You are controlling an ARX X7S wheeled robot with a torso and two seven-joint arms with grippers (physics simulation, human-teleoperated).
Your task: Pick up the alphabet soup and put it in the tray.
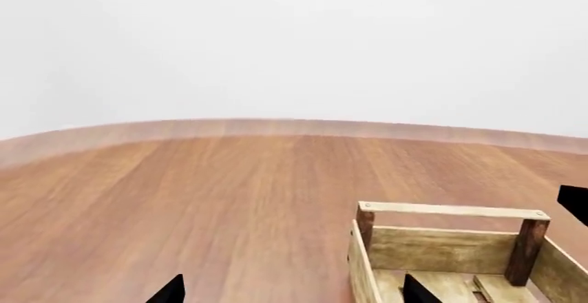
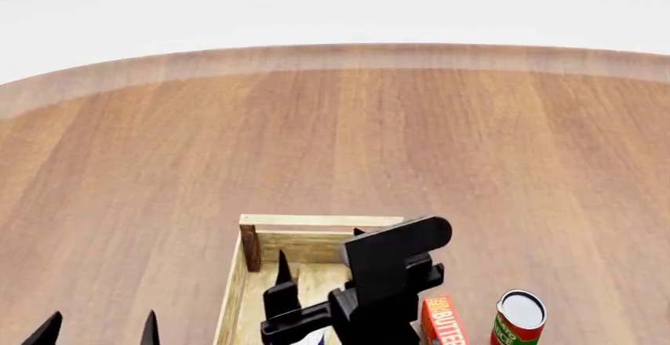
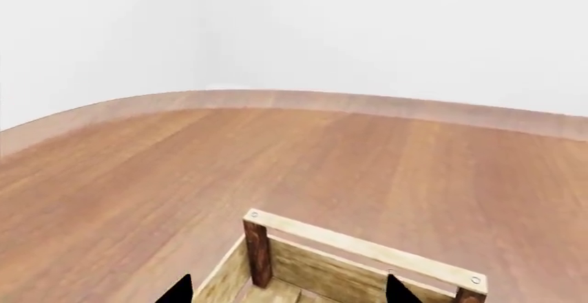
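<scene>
The alphabet soup shows partly in the tray, beneath my right gripper. The tray, a light-wood slatted crate with dark corner posts, lies at the near middle of the table; it also shows in the left wrist view and the right wrist view. My right gripper hangs open and empty over the tray's far part, and its tips frame the tray's far corner in the right wrist view. My left gripper is open and empty left of the tray, above bare table, seen also in the left wrist view.
A can with a red and green label stands right of the tray, with a red butter box between them. The round wooden table stretches far ahead. Part of the right arm shows in the left wrist view.
</scene>
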